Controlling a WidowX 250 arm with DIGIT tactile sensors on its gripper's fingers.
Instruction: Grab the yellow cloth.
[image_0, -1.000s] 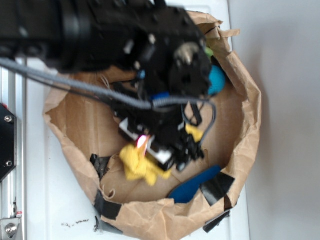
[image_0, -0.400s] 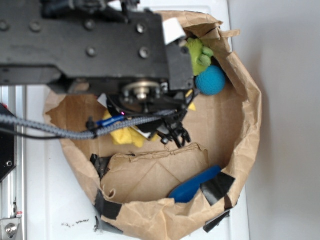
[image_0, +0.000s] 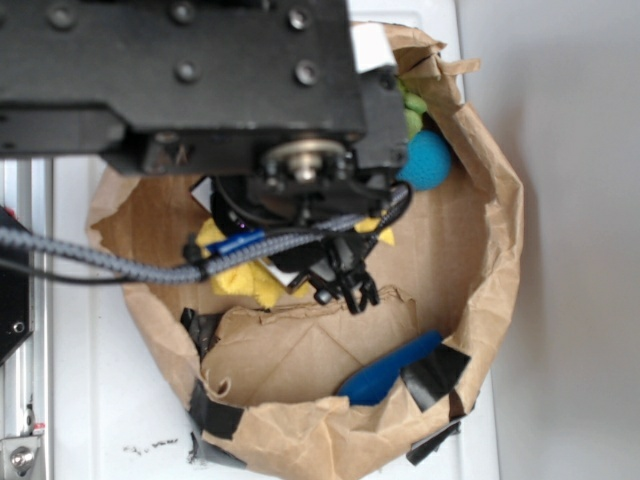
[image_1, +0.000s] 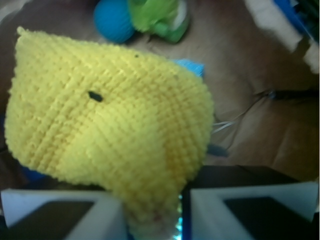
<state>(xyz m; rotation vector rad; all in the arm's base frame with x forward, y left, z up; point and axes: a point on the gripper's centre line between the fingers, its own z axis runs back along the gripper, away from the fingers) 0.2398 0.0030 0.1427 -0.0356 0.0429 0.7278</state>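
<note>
The yellow cloth (image_1: 110, 120) is a bright knitted piece that fills most of the wrist view, hanging from my gripper (image_1: 152, 215). Its narrow end is pinched between the two fingers (image_1: 65, 212), so the gripper is shut on it. In the exterior view the yellow cloth (image_0: 245, 280) shows only in part under the black arm, above the floor of the brown paper bag (image_0: 490, 250). The gripper itself is only partly hidden there behind the arm and cables.
A blue ball (image_0: 428, 160) and a yellow-green plush toy (image_0: 410, 105) lie at the bag's far right wall; both also show in the wrist view, ball (image_1: 114, 20) and plush (image_1: 160, 17). A blue object (image_0: 385, 372) and black tape (image_0: 435, 375) sit near the bag's front rim.
The arm has swung toward the back of the bag, carrying the yellow cloth from the front floor area up and leftward. The cloth stays in the gripper.
</note>
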